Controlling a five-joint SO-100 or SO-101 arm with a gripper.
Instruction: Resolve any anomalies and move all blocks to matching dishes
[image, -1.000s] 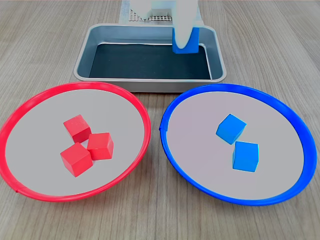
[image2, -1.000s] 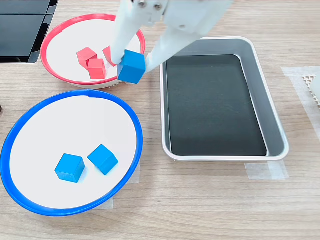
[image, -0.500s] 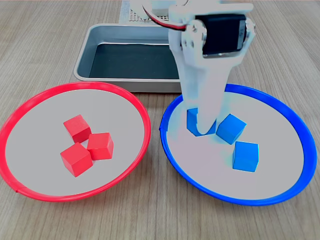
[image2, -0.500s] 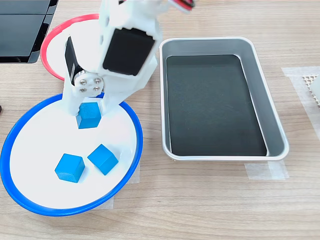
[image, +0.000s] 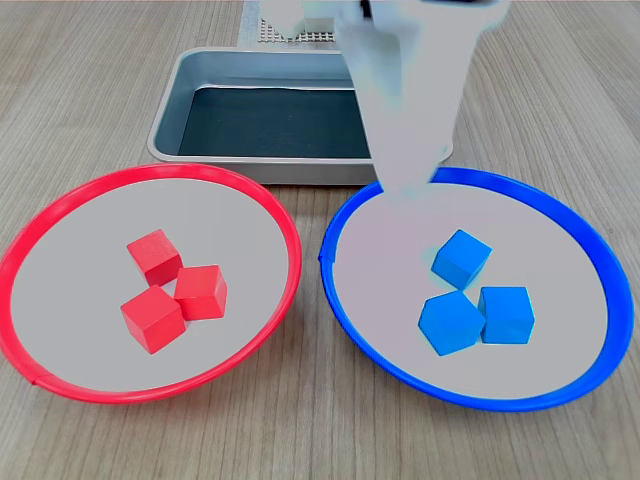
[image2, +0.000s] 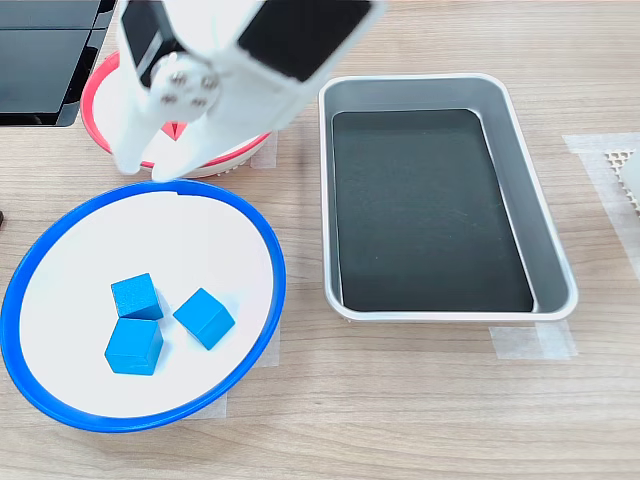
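From where I stand the sorting looks finished: three blue blocks lie inside the blue-rimmed dish, two of them touching and the third just beside them, and in the first exterior view three red blocks sit bunched together in the red-rimmed dish. The silver metal tray behind the dishes shows only its black bottom, with no cube in it. I judge nothing is left to move, and the arm need only clear out of the way. The gripper hangs above the gap between the two dishes in the second exterior view, its two white fingers parted and nothing between them. It is blurred in both exterior views, so the fingertips are soft-edged, and in the first exterior view it reads only as a pale smear over the tray's near edge. In the second exterior view the arm covers most of the red-rimmed dish, so the red blocks cannot be counted there. A dark object is cut off at the second exterior view's upper left corner; I cannot say what it is.
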